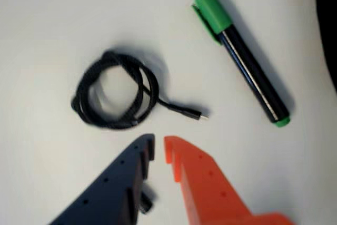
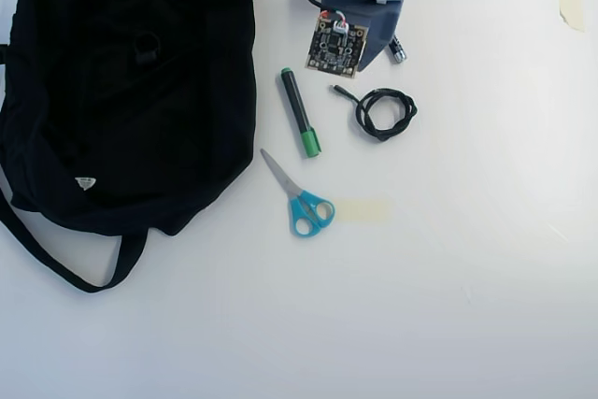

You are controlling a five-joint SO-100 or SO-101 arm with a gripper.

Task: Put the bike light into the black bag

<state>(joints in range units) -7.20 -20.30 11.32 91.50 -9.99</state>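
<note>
Gripper (image 1: 159, 148) jaws sit nearly closed and empty at lower centre of the wrist view, just below the coiled cable (image 1: 117, 97) and green marker (image 1: 242, 59).

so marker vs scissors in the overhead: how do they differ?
The marker is a straight black barrel with a green cap; the scissors have silver blades and blue loop handles. The marker lies nearer the black bag, its cap pointing down-right; the scissors sit below it, handles down-right. Both lie flat on the white table, untouched.
</note>
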